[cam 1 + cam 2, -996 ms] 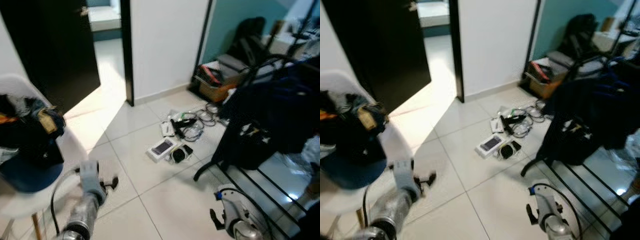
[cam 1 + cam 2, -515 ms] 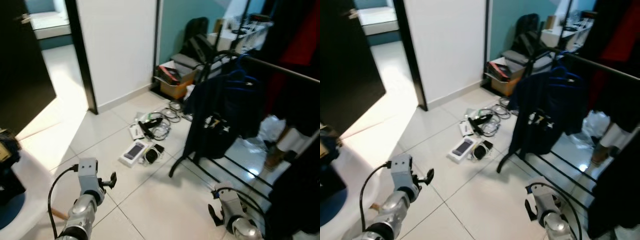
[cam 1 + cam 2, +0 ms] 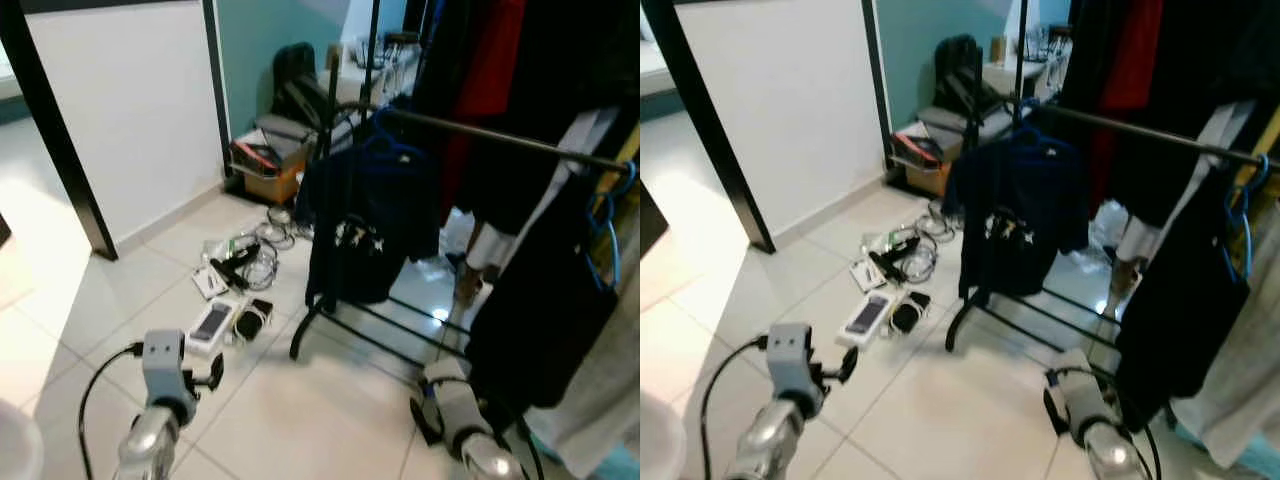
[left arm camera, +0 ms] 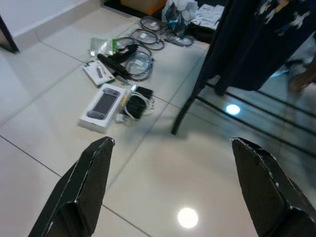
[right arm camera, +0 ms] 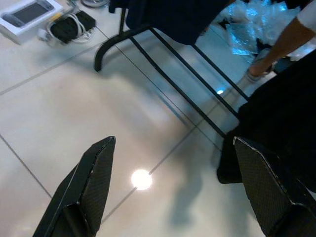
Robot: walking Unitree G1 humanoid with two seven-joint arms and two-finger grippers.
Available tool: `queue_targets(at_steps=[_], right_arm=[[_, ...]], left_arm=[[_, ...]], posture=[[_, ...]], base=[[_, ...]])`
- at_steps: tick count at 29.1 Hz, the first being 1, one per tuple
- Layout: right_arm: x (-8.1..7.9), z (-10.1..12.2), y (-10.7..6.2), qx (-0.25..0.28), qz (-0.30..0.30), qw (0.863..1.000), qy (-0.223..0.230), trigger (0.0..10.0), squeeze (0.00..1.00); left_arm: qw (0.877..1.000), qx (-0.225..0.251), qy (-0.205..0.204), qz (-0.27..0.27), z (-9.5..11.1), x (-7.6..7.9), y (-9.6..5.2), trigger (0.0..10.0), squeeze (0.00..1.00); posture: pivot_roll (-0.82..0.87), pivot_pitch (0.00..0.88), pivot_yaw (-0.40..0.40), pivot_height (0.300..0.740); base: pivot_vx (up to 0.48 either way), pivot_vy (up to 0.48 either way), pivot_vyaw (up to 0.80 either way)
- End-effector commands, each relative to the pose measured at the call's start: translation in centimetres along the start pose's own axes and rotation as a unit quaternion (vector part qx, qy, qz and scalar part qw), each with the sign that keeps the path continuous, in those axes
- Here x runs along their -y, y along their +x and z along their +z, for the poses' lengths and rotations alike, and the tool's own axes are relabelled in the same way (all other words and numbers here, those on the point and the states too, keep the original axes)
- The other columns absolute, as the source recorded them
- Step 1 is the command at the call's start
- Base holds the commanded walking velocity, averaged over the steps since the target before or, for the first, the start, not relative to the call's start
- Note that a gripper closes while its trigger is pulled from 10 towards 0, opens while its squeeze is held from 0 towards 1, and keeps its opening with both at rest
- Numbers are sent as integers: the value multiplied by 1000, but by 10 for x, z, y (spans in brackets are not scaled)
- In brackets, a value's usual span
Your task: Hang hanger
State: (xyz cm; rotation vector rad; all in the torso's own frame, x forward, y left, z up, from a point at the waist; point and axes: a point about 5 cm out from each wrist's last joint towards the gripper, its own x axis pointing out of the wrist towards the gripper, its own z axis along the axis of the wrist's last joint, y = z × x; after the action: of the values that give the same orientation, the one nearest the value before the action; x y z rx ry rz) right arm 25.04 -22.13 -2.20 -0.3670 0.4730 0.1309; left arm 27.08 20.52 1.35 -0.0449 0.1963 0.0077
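Note:
A black clothes rack (image 3: 500, 141) stands ahead and to the right. A navy T-shirt (image 3: 365, 215) hangs from it on a blue hanger (image 3: 385, 125). Another blue hanger (image 3: 606, 215) hooks over the rail at the far right, among dark and red garments. My left gripper (image 3: 212, 372) is high over the tiles, open, with nothing between its fingers (image 4: 89, 182). My right gripper (image 3: 426, 420) is high in front of the rack, also open and empty, its fingers (image 5: 91, 182) spread above the floor bars (image 5: 187, 74).
Cables (image 3: 255, 262), a white box with a handheld device (image 3: 212, 322) and a charger lie on the tiles left of the rack's foot (image 3: 296, 347). A person's leg (image 3: 470, 265) stands behind the rack. A backpack (image 3: 300, 90) and a cardboard box (image 3: 265, 172) sit by the teal wall.
The camera has swung right: the chair and doorway slid out on the left, and the rack now sits in the middle and nearer. Both arms stay high with fingers spread.

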Motion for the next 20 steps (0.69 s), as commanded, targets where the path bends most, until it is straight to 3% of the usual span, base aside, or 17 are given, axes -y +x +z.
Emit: queue_targets(at_steps=[1,2,4,5,7,14,15,16,17,19,20], right_arm=[[2,5,1,17,5,1000,1,10000,0],[2,5,1,19,7,1000,3,10000,0],[29,78,21,135,-2,991,-1,10000,0],[29,78,21,135,-2,991,-1,10000,0],[38,121,27,193,3,981,-14,10000,0],[28,130,31,199,11,980,3,10000,0],[20,119,34,172,11,984,40,10000,0],[20,119,34,172,11,984,40,10000,0],[11,94,34,123,12,989,86,10000,0],[11,94,34,123,12,989,86,10000,0],[5,65,28,77,15,990,120,10000,0]], left_arm=[[1000,22,17,-2,10,0,0,10000,0],[999,27,19,2,12,-1,-1,10000,0],[998,45,32,15,20,-8,-5,10000,0],[998,45,32,15,20,-8,-5,10000,0],[997,59,34,38,27,-18,-11,10000,0],[996,65,32,55,31,-27,-15,10000,0],[997,45,40,54,23,-29,-15,10000,0],[997,45,40,54,23,-29,-15,10000,0],[998,5,37,48,7,-28,-16,10000,0],[998,5,37,48,7,-28,-16,10000,0],[998,-36,34,33,-12,-23,-21,10000,0]], posture=[[-27,0,-19,740],[-27,0,-19,740],[-2,0,-41,740],[-2,0,-41,740],[34,0,-68,740],[66,0,-92,740],[68,0,-94,740],[68,0,-94,740],[65,0,-97,740],[65,0,-97,740],[54,0,-84,740]], base=[[0,0,-663],[0,0,-663],[0,0,-250],[0,0,0],[0,0,0],[0,0,0],[0,0,0],[0,0,0],[0,0,0],[0,0,0],[0,0,0]])
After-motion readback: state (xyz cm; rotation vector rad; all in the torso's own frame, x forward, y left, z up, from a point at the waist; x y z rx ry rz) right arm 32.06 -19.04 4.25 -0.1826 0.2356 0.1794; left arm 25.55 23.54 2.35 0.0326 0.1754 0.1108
